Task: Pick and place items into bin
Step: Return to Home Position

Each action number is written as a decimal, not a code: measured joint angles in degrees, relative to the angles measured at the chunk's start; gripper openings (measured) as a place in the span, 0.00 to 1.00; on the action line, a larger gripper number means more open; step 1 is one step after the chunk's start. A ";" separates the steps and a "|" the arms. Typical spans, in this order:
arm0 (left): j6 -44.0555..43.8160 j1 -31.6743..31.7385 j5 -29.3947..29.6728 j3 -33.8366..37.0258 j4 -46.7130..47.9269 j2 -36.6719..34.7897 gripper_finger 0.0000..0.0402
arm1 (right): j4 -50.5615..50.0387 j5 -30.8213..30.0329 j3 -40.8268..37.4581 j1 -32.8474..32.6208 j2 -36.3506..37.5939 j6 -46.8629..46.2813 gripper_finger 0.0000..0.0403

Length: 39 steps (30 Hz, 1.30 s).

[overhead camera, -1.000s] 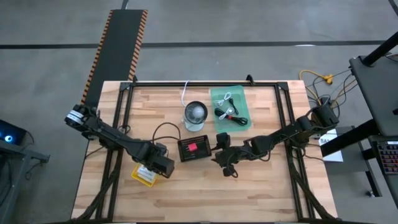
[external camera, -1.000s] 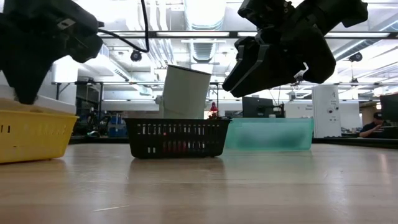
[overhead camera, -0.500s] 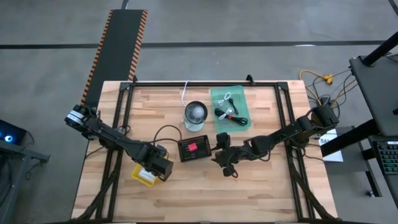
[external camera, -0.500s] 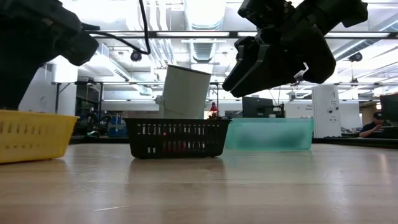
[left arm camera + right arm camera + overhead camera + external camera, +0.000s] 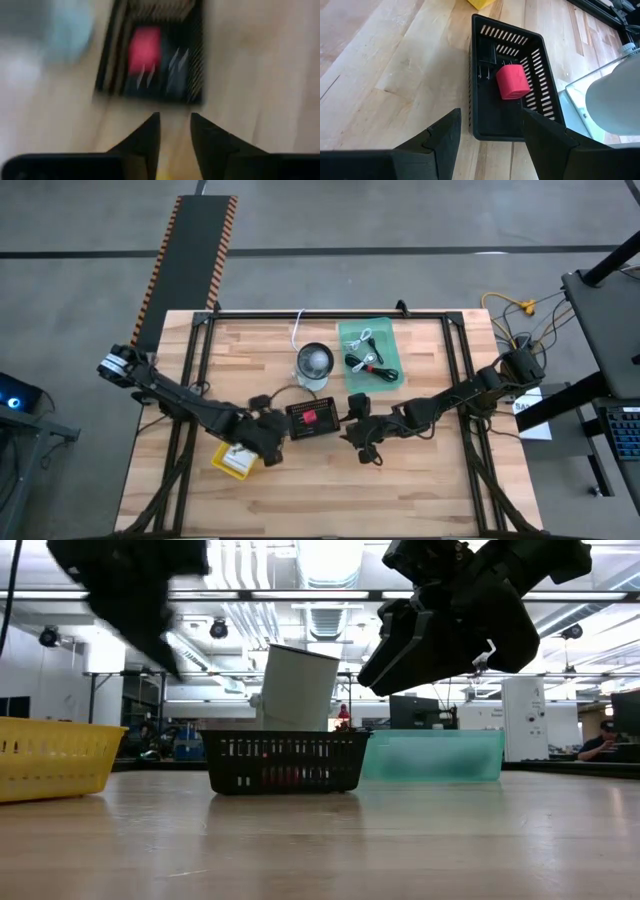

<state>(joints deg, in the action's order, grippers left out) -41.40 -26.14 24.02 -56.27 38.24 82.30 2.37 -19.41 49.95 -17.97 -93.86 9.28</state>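
Observation:
A black slatted basket point(image 5: 312, 420) point(image 5: 285, 760) stands mid-table with a red cube point(image 5: 311, 417) point(image 5: 512, 81) lying in it. My left gripper point(image 5: 275, 442) point(image 5: 174, 120) hovers open just left of the basket, between it and a yellow bin point(image 5: 230, 462) point(image 5: 50, 755). My right gripper point(image 5: 360, 435) point(image 5: 490, 120) hovers open just right of the basket, above the table. A green tray point(image 5: 368, 350) near the far edge holds a black cable with a red band point(image 5: 368, 363) and a white cable point(image 5: 360, 337).
A round cup point(image 5: 314, 363) point(image 5: 298, 688) stands just beyond the black basket, beside the green tray point(image 5: 435, 755). A dark cable loops in the air from the left arm. Bare wood stretches along the near side of the table.
My left gripper has risen from the yellow bin and swung toward the table's right, ending beside the black basket. The right arm has kept still.

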 joint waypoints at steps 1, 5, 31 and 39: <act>7.02 0.32 0.97 1.28 -5.70 -0.73 0.20 | 0.02 -0.01 0.00 0.00 0.00 -0.12 0.48; 30.97 3.76 -1.26 9.76 -32.36 -5.12 0.05 | 0.04 -0.01 0.00 -0.01 0.00 -0.14 0.48; 56.91 26.75 -28.27 52.34 -61.97 -55.64 0.00 | 3.40 -0.15 -0.30 0.01 0.00 -2.63 0.48; 56.86 25.41 -30.49 55.76 -50.91 -69.67 0.00 | 17.24 7.58 -4.90 -0.05 0.00 -4.64 0.48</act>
<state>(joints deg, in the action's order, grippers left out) 15.46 -0.72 -6.47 -0.51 -12.67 12.63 19.61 -11.82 45.05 -18.02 -93.86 4.64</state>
